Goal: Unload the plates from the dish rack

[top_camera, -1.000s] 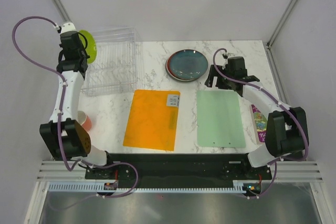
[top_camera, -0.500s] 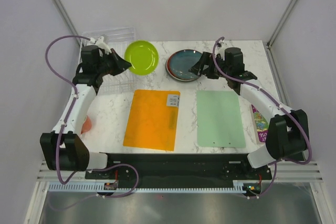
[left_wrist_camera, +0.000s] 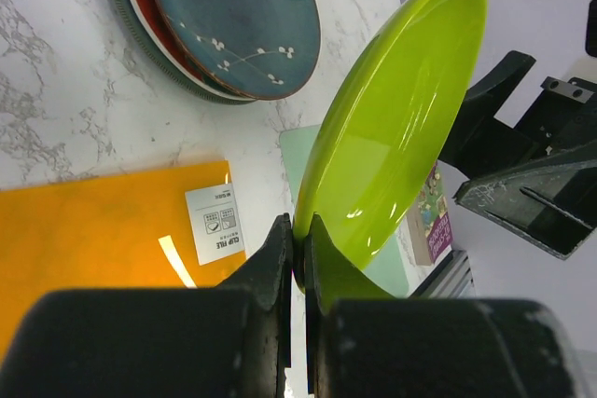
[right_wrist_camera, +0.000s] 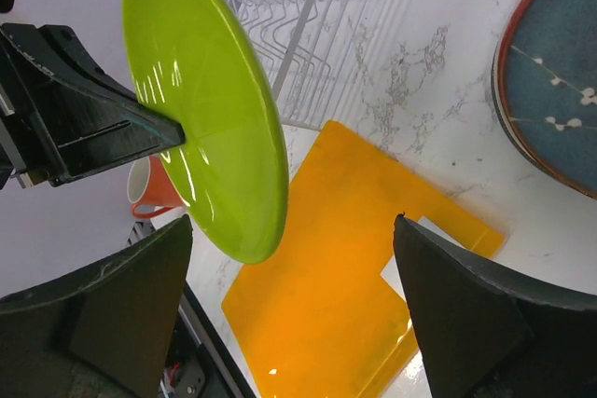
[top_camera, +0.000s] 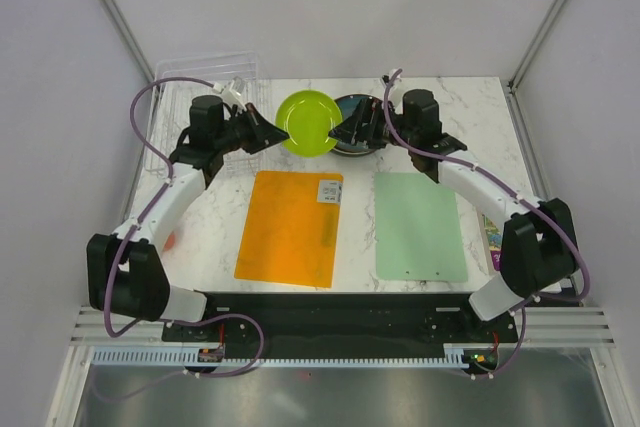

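My left gripper is shut on the rim of the lime-green plate and holds it tilted in the air between the dish rack and the plate stack. In the left wrist view the jaws pinch the plate's lower edge. My right gripper is open at the plate's right edge, its fingers either side of the rim without touching. The dark teal-blue plate tops a stack with a red one and a grey-green one beneath. The clear rack holds no plates.
An orange mat and a pale green mat lie flat on the marble table in front. An orange cup stands at the left. A small book lies by the right edge.
My left arm has carried the lime-green plate from beside the rack rightward to the table's middle back. My right gripper has moved left from beside the stack to the plate's edge.
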### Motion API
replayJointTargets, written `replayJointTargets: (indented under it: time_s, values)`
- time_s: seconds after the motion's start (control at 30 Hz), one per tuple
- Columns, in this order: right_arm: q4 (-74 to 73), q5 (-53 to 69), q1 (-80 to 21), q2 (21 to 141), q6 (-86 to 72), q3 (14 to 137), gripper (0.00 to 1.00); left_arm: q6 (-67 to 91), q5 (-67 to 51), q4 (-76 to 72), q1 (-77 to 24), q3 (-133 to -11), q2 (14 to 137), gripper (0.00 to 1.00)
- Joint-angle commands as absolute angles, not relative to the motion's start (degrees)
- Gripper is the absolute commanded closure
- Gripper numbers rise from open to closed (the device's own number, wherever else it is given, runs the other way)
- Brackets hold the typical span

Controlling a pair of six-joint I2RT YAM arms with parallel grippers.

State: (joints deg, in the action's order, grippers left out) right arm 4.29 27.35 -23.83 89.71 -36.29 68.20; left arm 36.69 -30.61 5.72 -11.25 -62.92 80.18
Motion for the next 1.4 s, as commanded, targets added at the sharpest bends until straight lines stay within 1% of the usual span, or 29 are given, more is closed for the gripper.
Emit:
replayJointTargets:
  time_s: [0.0,0.1,0.13,0.17,0.2,0.27,0.3,0.43,0.47,0.5,0.53,0.63,0.67,0.7,0.8,1.07,1.37]
  values:
    - [8.69,28.47,-24.34,92.01,-37.61,70.57,0.05,40.60,-33.92,-0.35,-12.30,-61.79,80.51,0.98]
    - [10.28,29.44,-24.43,94.12,-38.14,71.19,0.13,41.66,-34.98,-2.63,-12.92,-60.74,80.60,0.98]
    - [10.46,29.70,-24.35,94.65,-38.14,71.89,0.35,41.66,-35.24,-2.72,-13.09,-60.56,80.68,0.98]
    - [10.46,29.88,-24.43,95.53,-37.97,72.33,0.49,41.66,-35.33,-2.81,-13.18,-60.30,80.77,0.98]
    - [10.46,29.88,-24.43,95.80,-37.79,72.51,0.56,41.57,-35.51,-2.90,-13.27,-60.29,80.77,0.98]
    - [10.90,30.14,-24.52,96.41,-37.62,72.86,0.96,41.49,-35.68,-2.99,-13.27,-59.86,81.03,0.98]
    - [11.25,29.62,-24.52,96.42,-37.70,72.86,1.00,41.40,-35.68,-3.16,-13.36,-59.77,81.12,0.98]
    - [10.99,28.22,-24.52,96.15,-35.78,73.21,1.00,41.22,-36.56,-3.69,-13.36,-59.59,82.44,0.97]
    - [10.38,27.34,-24.26,96.07,-35.16,73.65,1.00,41.05,-36.48,-3.60,-13.36,-59.50,82.70,0.86]
    - [8.02,24.81,-24.26,95.89,-34.46,74.09,1.00,40.44,-35.87,-3.34,-13.27,-59.41,83.14,0.73]
    - [6.69,23.13,-24.08,95.98,-32.89,75.31,1.00,40.08,-35.25,-2.30,-13.27,-59.41,83.14,0.54]
    - [1.77,18.04,-22.77,96.59,-30.59,78.04,1.00,36.84,-30.16,2.61,-13.27,-59.33,82.36,0.33]
    - [0.19,17.58,-21.28,97.46,-30.24,78.66,1.00,35.70,-28.15,4.12,-13.27,-59.67,81.83,0.12]
    - [0.09,17.32,-20.49,97.99,-30.23,79.97,1.00,33.25,-23.95,5.61,-13.27,-59.68,80.70,0.09]
    - [-1.93,16.70,-16.88,100.45,-29.88,81.47,1.00,28.94,-18.55,9.57,-13.27,-60.12,78.84,0.08]
    - [-3.96,18.36,-10.82,109.86,-30.32,86.04,1.00,21.11,-14.16,11.60,-13.27,-58.89,73.22,0.06]
    - [-5.10,20.21,-10.11,119.35,-30.32,90.96,1.00,15.03,-7.13,15.20,-13.27,-58.54,73.04,0.06]
